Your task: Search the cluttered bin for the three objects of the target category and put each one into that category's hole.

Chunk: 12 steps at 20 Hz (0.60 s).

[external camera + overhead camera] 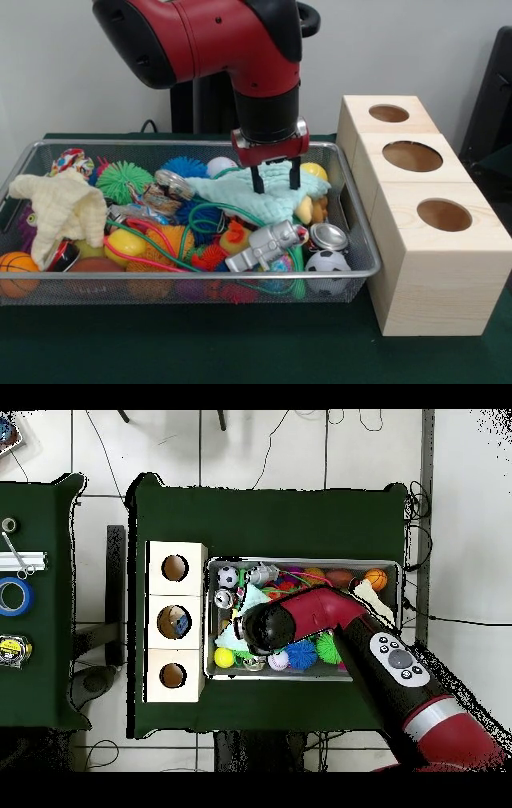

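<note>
- Green table (200, 344) against a plain pale wall, tiled floor with loose cables around it in the overhead view, and a side table with tape rolls off to one edge
- The bin (364, 264) sits mid-table, crammed full, with three wooden boxes (424, 264) touching its end, each with one round hole
- Gripper (276, 178) is down in the bin with both fingers spread apart, tips pressing into a mint cloth (248, 196); it isn't gripping anything as far as I can see
- Biggest risk imo: closing here grabs only cloth, and lifting it drags along whatever's tangled underneath, like the green cord (204, 214) looping through the pile
- Cloth is floppy, so it could drape over a hole's rim instead of dropping in, or snag on the mesh
- Yellow ball (314, 170) and the duck (304, 210) right beside the fingers could get shoved or popped over the rim
- What's in the bin: cream cloth (60, 210) on one end, basketball (16, 268), spiky balls (green (124, 180), blue (186, 166)), silver robot toy (264, 244), tin can (328, 236), soccer ball (326, 262), yellow egg (126, 244)
- Boxes: from overhead the middle hole (175, 622) has something blue in it, the other two look empty, though I can't see deep into them
- So most of the sorting looks undone
</note>
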Tool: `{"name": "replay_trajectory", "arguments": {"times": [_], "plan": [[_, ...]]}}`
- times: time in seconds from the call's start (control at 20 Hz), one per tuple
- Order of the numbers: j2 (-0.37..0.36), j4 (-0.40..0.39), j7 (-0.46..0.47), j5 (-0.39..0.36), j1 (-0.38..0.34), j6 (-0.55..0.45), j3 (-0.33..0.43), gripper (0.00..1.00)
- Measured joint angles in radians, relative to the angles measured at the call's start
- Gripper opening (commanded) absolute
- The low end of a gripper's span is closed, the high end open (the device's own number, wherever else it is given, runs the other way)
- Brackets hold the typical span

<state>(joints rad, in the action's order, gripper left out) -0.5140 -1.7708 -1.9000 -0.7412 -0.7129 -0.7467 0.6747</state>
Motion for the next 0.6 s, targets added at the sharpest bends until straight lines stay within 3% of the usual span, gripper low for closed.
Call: {"name": "replay_trajectory", "arguments": {"times": [0.6], "plan": [[0.014, -0.012, 0.0, -0.067, 0.011, 0.035, -0.016, 1.0]]}}
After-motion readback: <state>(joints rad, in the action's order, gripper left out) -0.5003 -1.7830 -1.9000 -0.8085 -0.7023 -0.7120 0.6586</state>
